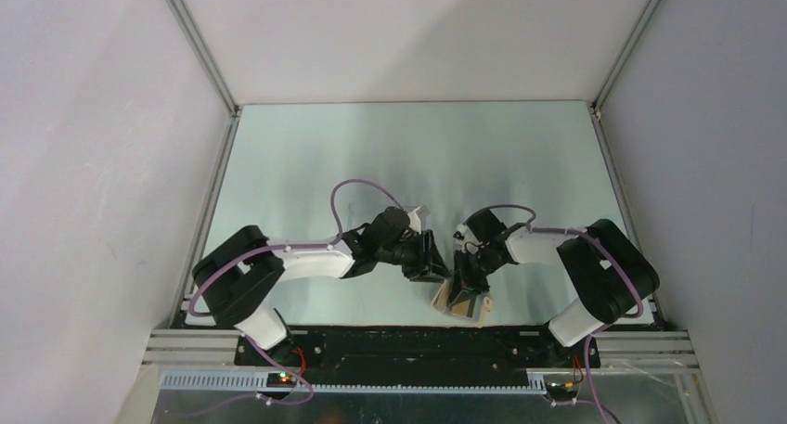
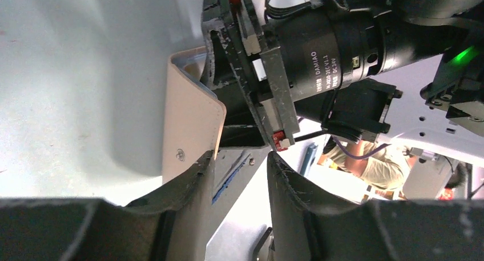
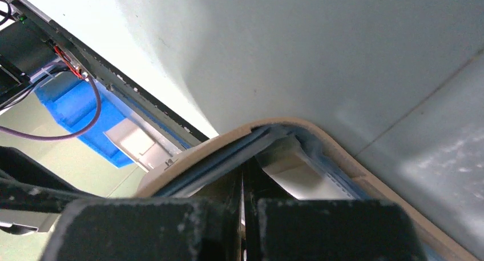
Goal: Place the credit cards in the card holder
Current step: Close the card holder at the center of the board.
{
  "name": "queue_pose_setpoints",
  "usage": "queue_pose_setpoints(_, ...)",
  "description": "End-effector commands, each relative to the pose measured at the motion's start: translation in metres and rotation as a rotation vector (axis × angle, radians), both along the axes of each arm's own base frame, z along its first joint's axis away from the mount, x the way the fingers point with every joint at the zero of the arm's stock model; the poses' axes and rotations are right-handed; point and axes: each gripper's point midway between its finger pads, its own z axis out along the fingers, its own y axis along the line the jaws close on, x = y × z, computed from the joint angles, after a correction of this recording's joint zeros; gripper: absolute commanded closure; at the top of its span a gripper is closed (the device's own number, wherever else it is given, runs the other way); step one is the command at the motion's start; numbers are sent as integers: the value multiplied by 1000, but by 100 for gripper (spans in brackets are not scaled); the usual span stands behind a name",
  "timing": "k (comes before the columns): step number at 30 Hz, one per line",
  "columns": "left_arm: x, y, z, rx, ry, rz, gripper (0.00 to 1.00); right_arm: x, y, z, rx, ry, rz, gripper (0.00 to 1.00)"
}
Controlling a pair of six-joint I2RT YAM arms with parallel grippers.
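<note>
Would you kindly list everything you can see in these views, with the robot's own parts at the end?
card holder: one, tan with blue lining, near the table's front edge, between the two tools.
credit cards: none clearly visible.
table: one, pale green-grey, under everything.
bin: one, blue, beyond the table's edge in the right wrist view.
cables: two, purple, one along each arm.
left tool: one, black, jaws apart beside the card holder.
right tool: one, black, shut inside the open card holder.
</note>
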Motion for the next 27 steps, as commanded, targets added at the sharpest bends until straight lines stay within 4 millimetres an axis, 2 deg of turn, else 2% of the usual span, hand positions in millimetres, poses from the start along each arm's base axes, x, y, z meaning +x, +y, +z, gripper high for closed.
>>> queue_pose_setpoints(1,-9,-13,7,-61,36,-49,57,31,10,-3,0,-139,-3,100)
queue_pose_setpoints(6,-9,-17,4,-86,43,-47,57,32,-1,6,-48,-180,-17,98)
queue_pose_setpoints(9,-7,-21,7,-101,46,-47,57,31,-8,18,-64,-196,-40,97)
queue_pose_setpoints(13,-6,-29,14,-128,46,-58,57,32,-28,27,-150,-229,-98,99)
queue_pose_setpoints(17,-9,-39,15,-141,61,-79,57,28,-49,18,-263,-203,-142,100)
queue_pose_setpoints(21,-13,-49,11,-150,86,-89,57,21,-59,7,-330,-149,-163,100)
queue_pose_setpoints(27,-27,-67,12,-170,103,-128,56,17,-75,12,-408,-152,-231,100)
